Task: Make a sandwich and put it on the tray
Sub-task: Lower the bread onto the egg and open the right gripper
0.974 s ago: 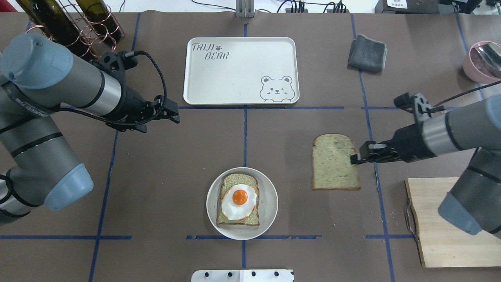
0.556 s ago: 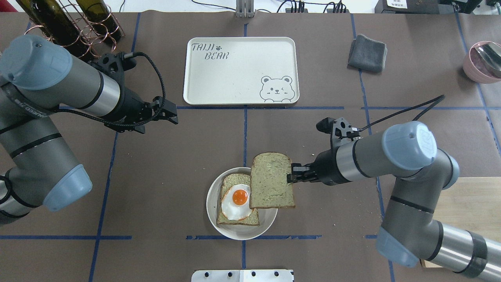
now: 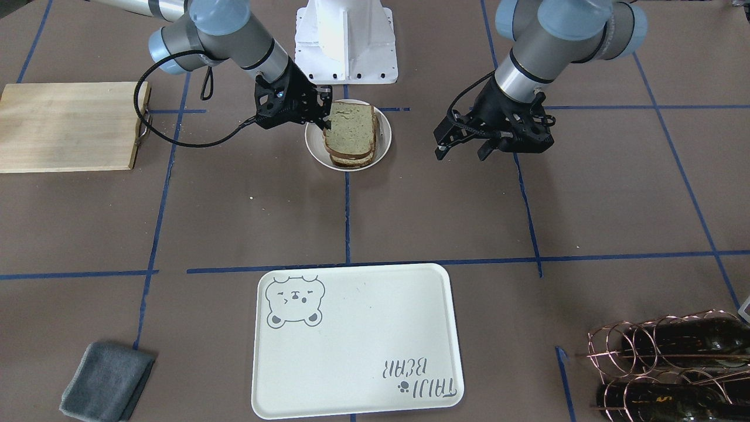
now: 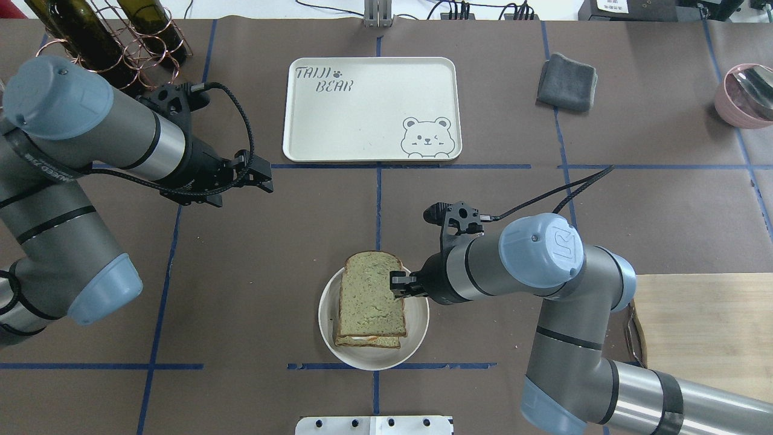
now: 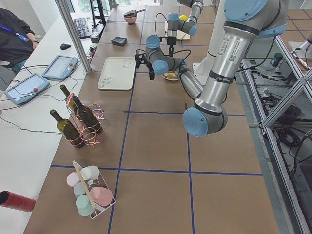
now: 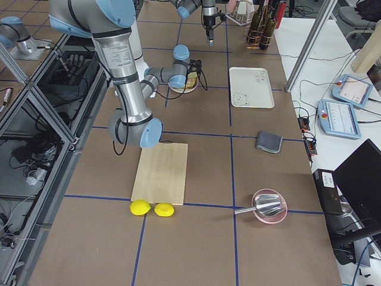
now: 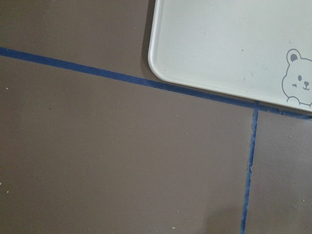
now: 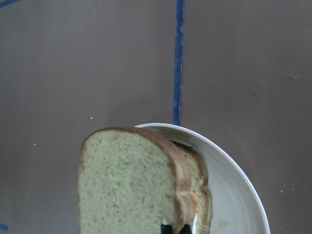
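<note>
Leftmost, the left gripper (image 4: 264,176) hangs over the brown worktop (image 4: 241,272), jaws apart and holding nothing. Further right, the tray (image 4: 362,109) lies on the far side. Well apart from it, nearer the robot, the sandwich (image 4: 369,302) sits on a small white plate (image 4: 416,326). On its right, the right gripper (image 4: 395,283) pinches the top slice (image 4: 368,284) by its right edge.
</note>
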`<action>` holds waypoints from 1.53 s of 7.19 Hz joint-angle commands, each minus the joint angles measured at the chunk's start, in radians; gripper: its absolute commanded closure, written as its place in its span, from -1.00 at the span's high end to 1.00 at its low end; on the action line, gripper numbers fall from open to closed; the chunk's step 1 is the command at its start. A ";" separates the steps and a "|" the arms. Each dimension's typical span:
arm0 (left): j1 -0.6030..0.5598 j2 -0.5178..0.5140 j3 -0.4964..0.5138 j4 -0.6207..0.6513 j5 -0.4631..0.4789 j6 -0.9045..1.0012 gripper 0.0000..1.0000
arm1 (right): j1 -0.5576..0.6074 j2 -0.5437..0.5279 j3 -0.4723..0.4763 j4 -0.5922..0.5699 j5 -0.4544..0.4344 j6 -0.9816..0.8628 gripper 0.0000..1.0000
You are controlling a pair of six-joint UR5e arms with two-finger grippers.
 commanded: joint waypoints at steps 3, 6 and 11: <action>0.000 0.000 0.006 -0.001 -0.001 0.001 1.00 | -0.024 0.007 -0.043 -0.004 -0.027 -0.004 0.13; 0.003 -0.014 0.016 -0.001 -0.001 -0.002 1.00 | 0.017 0.007 0.016 -0.026 -0.001 -0.003 1.00; 0.202 -0.013 0.018 -0.021 0.133 -0.095 0.63 | 0.185 -0.005 0.182 -0.466 0.076 -0.079 1.00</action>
